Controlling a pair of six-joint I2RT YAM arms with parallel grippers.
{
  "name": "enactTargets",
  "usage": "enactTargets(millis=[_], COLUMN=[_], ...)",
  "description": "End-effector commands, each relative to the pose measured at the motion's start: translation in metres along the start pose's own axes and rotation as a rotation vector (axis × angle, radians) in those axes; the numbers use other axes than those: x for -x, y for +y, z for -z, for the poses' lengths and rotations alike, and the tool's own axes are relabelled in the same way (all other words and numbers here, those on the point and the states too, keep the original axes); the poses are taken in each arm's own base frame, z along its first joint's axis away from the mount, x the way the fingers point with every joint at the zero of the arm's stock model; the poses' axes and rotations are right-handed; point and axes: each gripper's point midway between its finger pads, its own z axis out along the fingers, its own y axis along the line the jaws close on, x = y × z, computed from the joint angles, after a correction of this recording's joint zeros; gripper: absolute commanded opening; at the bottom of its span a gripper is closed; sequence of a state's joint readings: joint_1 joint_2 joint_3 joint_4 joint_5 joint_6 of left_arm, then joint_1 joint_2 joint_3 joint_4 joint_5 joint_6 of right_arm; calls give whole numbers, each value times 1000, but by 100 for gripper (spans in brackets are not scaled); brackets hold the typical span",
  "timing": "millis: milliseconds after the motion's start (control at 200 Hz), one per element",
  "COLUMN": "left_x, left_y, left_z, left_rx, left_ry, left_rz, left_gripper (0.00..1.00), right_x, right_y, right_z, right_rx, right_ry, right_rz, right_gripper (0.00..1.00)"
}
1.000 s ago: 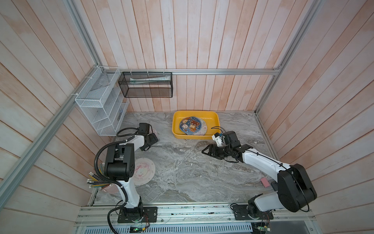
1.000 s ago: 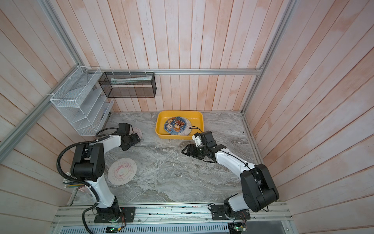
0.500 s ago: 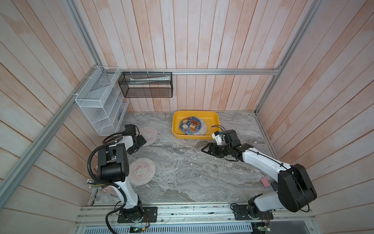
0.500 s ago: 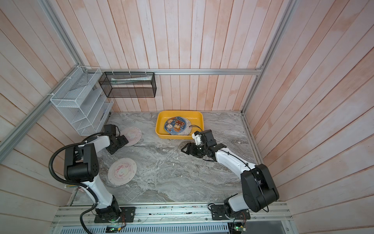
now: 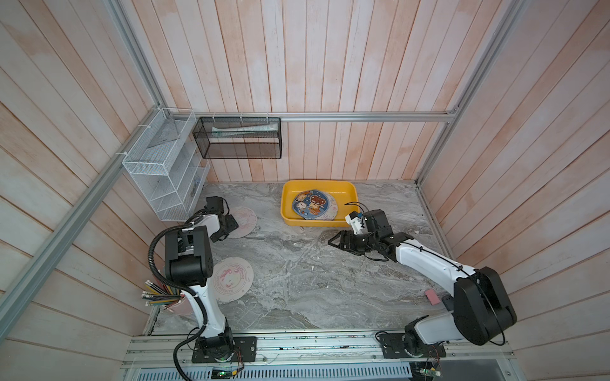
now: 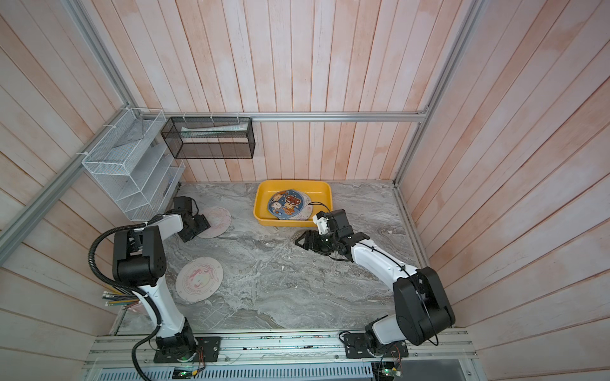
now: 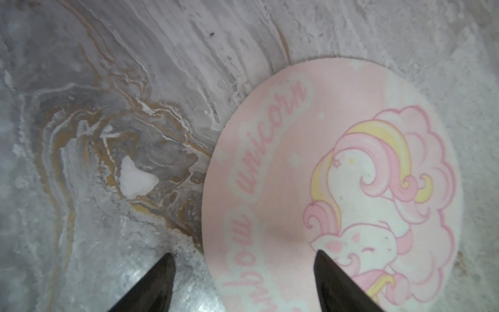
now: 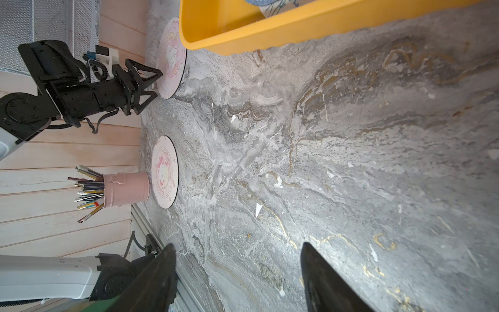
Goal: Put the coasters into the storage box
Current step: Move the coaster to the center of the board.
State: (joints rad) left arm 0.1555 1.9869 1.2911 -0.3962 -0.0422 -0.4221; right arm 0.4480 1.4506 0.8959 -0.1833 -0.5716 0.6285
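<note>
Pink unicorn coaster (image 7: 332, 189) lies flat on the counter (image 7: 108, 81). Its near rim sits between my left gripper's (image 7: 243, 254) spread jaws, one tip over the disc, one over bare counter. It's round, so no axis to favour. Storage box (image 5: 317, 185) is well apart, open counter between. Right gripper (image 5: 335, 240) is spread, empty, near the box.

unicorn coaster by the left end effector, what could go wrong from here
The unicorn coaster lies flat on the marble-look table, and the left end effector straddles its edge with open jaws. Closing may just push the thin disc along instead of lifting it.
</note>
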Motion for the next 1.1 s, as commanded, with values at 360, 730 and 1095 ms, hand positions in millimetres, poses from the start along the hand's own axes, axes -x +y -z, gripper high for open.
enactTargets(millis=[360,730,1095], left_x=[-67,-68,-49], left_y=[-10,-16,-38], left_z=[-40,-42,-20], left_rx=[-2,-17,-104], left_ry=[248,255,180], left_rz=[-90,-88,-84], left_gripper=[39,8,0], right_x=[12,9,10], right_y=[6,5,8], right_z=[1,5,6], right_rx=[3,3,11], right_ry=[-6,-18,-20], right_rz=[8,6,6], right_gripper=[73,73,73])
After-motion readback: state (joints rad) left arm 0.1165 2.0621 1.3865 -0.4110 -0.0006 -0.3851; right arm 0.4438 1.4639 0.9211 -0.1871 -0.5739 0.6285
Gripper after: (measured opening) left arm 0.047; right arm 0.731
